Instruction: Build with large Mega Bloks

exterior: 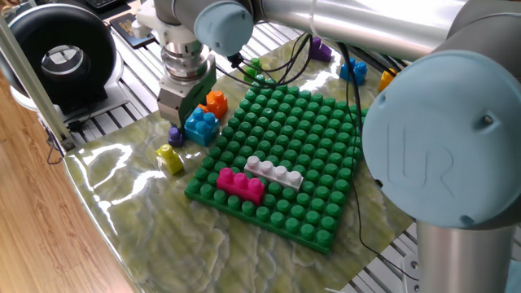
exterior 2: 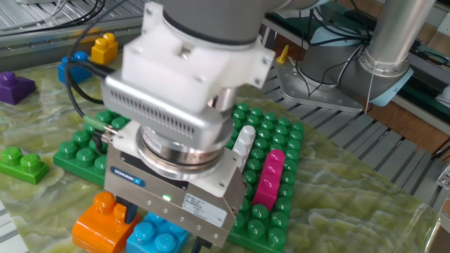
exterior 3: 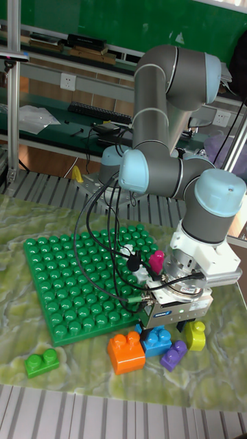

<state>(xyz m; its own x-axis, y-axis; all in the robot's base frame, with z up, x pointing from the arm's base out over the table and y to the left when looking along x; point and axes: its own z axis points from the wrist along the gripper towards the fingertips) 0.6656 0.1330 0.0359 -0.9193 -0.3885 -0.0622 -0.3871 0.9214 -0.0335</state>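
Note:
My gripper (exterior 2: 162,228) hangs low over a light blue Mega Blok (exterior 2: 158,237) that lies just off the green baseplate (exterior 2: 278,211). One dark fingertip stands on each side of that brick, and the jaws look open. An orange brick (exterior 2: 98,223) touches the blue one. In the tall fixed view the gripper (exterior 3: 165,328) is over the same blue brick (exterior 3: 157,340), between the orange brick (exterior 3: 127,352) and a yellow brick (exterior 3: 195,335). On the baseplate (exterior: 285,130) a magenta brick (exterior: 238,184) and a white-grey brick (exterior: 274,172) stand side by side.
A small purple brick (exterior: 175,134) and the yellow brick (exterior: 169,158) lie near the gripper. A green brick (exterior 2: 21,163), a purple brick (exterior 2: 14,87), a blue brick (exterior 2: 69,69) and a yellow brick (exterior 2: 105,48) lie beyond the plate. Cables (exterior 3: 103,226) hang over the baseplate.

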